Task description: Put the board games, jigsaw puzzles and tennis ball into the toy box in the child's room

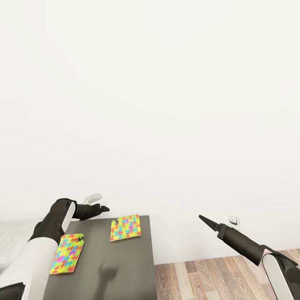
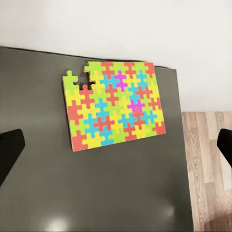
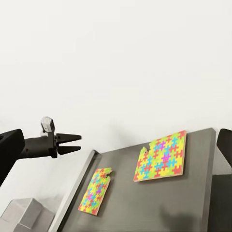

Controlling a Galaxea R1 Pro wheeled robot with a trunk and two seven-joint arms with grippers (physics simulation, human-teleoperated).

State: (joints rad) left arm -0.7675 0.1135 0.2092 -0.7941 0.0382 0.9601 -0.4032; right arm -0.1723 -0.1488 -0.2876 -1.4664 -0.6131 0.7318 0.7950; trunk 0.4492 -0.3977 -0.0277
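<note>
A: The left hand (image 1: 98, 208) hovers with its fingers spread wide and nothing between them, at the far left edge of the table (image 1: 125, 266). From its wrist camera, the far jigsaw puzzle (image 2: 115, 104) lies flat straight ahead of the fingers.

B: And the right hand (image 1: 205, 220)?

A: It hangs off to the right over the wood floor (image 1: 216, 279), well apart from the table. Its fingers are spread wide.

B: What might go wrong?

A: The puzzle looks thin and flat, so I judge the fingers could slide over it or push it towards the right edge. The near puzzle (image 1: 66, 253) lies just beside the left forearm, which might brush it.
</note>
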